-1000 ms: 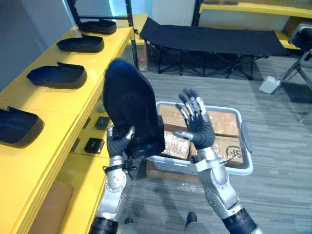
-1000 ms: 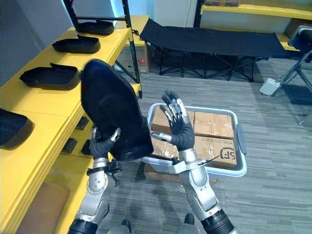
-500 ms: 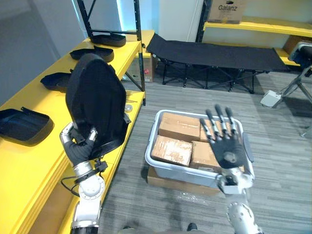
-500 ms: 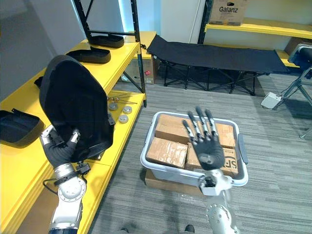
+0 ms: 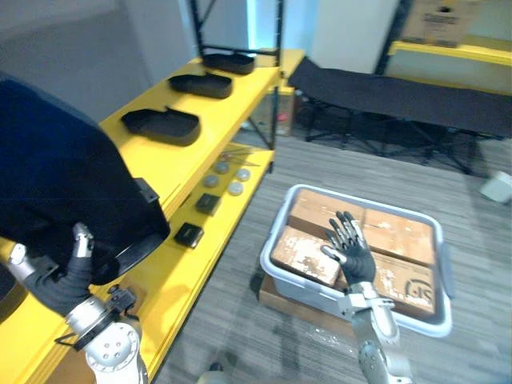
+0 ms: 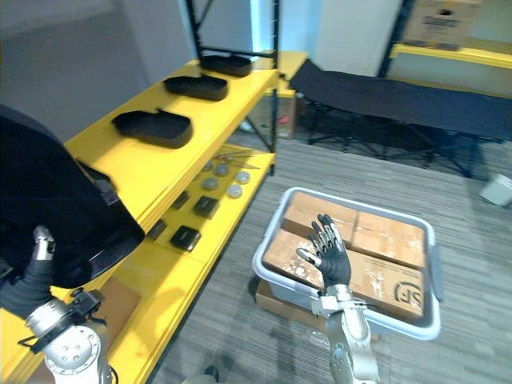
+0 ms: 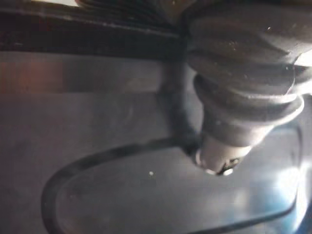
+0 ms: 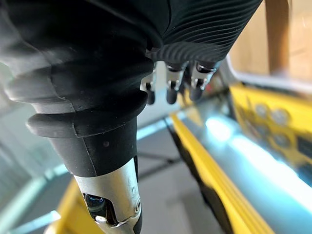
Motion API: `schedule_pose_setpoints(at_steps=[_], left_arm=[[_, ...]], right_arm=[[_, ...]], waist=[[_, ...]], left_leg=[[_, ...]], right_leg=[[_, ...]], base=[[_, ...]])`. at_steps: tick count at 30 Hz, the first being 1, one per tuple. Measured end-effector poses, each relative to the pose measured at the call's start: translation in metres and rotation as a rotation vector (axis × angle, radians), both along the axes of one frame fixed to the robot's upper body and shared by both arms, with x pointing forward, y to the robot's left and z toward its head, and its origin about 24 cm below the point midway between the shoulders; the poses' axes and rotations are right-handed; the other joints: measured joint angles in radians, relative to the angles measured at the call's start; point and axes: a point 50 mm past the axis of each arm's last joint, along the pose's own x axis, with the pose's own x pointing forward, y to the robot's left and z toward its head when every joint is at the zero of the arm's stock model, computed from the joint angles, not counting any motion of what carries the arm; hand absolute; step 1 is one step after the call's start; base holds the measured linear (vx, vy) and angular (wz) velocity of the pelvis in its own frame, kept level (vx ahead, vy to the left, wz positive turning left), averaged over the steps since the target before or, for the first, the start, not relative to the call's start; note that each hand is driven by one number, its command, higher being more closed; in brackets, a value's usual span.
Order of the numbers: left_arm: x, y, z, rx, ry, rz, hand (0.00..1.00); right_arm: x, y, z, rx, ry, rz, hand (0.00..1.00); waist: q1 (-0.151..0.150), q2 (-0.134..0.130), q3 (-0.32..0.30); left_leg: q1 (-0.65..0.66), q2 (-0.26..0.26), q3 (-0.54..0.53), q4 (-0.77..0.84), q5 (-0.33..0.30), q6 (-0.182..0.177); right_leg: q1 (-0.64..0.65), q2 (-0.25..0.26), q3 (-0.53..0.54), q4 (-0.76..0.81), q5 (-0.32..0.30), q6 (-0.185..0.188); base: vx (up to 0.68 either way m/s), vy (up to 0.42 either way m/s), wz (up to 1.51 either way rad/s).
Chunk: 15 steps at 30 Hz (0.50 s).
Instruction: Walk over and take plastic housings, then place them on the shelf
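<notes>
Holding a big black plastic housing (image 5: 68, 188), the left robot hand (image 5: 58, 282) has its fingers (image 5: 80, 242) curled up round the bottom edge of it. The housing stands almost upright in the grasp, with its hollow side facing the camera. It is up in the air over the near end of the long yellow shelf (image 5: 172, 164), on the robot's left side.

The right robot hand (image 5: 354, 256) is wide open. Its fingers are straight and spread apart, and it holds nothing. It is raised with the palm turned to the left in front of a grey plastic bin (image 6: 433, 272) that sits on the floor.

Brown cardboard boxes (image 5: 392, 236) lie flat inside the bin, packed close together. A flat brown box (image 5: 288, 302) sticks out from under the bin.

Three more black plastic housings lie in a row on top of the yellow shelf, hollow side up: a near one (image 5: 160, 126), a middle one (image 5: 202, 84) and a far one (image 5: 228, 62). They are well apart from each other.

On the lower yellow shelf board there are small black blocks (image 5: 190, 235) and some little round grey discs (image 5: 225, 178).

Farther back on the floor stands a black folding cot (image 5: 400, 92).
</notes>
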Motion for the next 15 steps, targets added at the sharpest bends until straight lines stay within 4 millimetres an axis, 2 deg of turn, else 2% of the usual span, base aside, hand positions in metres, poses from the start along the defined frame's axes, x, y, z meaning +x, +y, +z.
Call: schedule_pose_setpoints(at_steps=[2, 3, 4, 5, 7, 9, 12, 15], left_arm=[[-0.006, 0.003, 0.002, 0.002, 0.009, -0.022, 1.0], [-0.007, 0.002, 0.003, 0.008, 0.008, -0.063, 1.0], [-0.005, 0.0, 0.004, 0.022, 0.01, -0.107, 1.0], [-0.005, -0.001, 0.004, 0.029, 0.011, -0.128, 1.0], [-0.005, -0.003, 0.005, 0.029, 0.003, -0.173, 1.0], [-0.008, -0.002, 0.013, 0.04, -0.038, -0.186, 1.0], [-0.006, -0.004, 0.016, 0.059, -0.042, -0.23, 1.0], [0.001, -0.009, 0.018, 0.07, -0.057, -0.296, 1.0]], right_arm=[[0.003, 0.003, 0.002, -0.006, 0.002, -0.014, 0.0], [0.003, 0.002, 0.002, -0.03, 0.012, -0.046, 0.0], [0.003, -0.001, 0.001, -0.05, 0.024, -0.076, 0.0], [0.003, -0.004, 0.001, -0.067, 0.027, -0.088, 0.0], [0.006, -0.004, 0.002, -0.092, 0.028, -0.102, 0.0], [0.011, 0.007, 0.006, -0.059, 0.008, -0.08, 0.0], [0.013, 0.01, 0.009, -0.052, -0.024, -0.061, 0.0], [0.012, 0.009, 0.012, -0.058, -0.051, -0.052, 0.0]], waist=[[0.01, 0.002, 0.001], [0.004, 0.006, 0.003], [-0.009, 0.006, 0.006], [-0.003, 0.01, 0.01], [0.023, 0.021, 0.022], [0.028, 0.002, 0.06], [0.03, -0.029, 0.08], [0.025, -0.041, 0.089]], left_leg=[[-0.035, -0.015, -0.012, -0.001, 0.018, 0.018], [-0.064, 0.006, 0.07, 0.004, 0.03, 0.044], [-0.08, 0.026, 0.16, 0.012, 0.063, 0.05], [-0.084, 0.029, 0.183, 0.008, 0.087, 0.042], [-0.082, -0.001, 0.177, -0.011, 0.106, 0.04], [-0.077, -0.016, 0.189, -0.016, 0.106, 0.05], [-0.077, -0.016, 0.214, -0.013, 0.104, 0.059], [-0.085, -0.016, 0.215, -0.012, 0.106, 0.057]], right_leg=[[0.035, -0.007, -0.085, 0.001, -0.012, 0.009], [0.062, -0.012, -0.157, 0.007, -0.02, 0.018], [0.08, -0.021, -0.222, 0.024, -0.03, 0.029], [0.085, -0.03, -0.24, 0.038, -0.038, 0.039], [0.085, -0.062, -0.248, 0.065, -0.049, 0.04], [0.073, -0.09, -0.238, 0.096, -0.066, 0.034], [0.043, -0.108, -0.21, 0.125, -0.075, 0.023], [0.026, -0.111, -0.188, 0.142, -0.084, 0.018]], base=[[-0.01, -0.028, 1.29], [-0.01, 0.011, 1.79], [0.01, 0.039, 1.76], [0.04, 0.118, 1.27], [0.02, 0.167, 0.42], [-0.01, 0.158, -0.04], [-0.01, 0.065, -0.23], [0.0, 0.009, 0.0]])
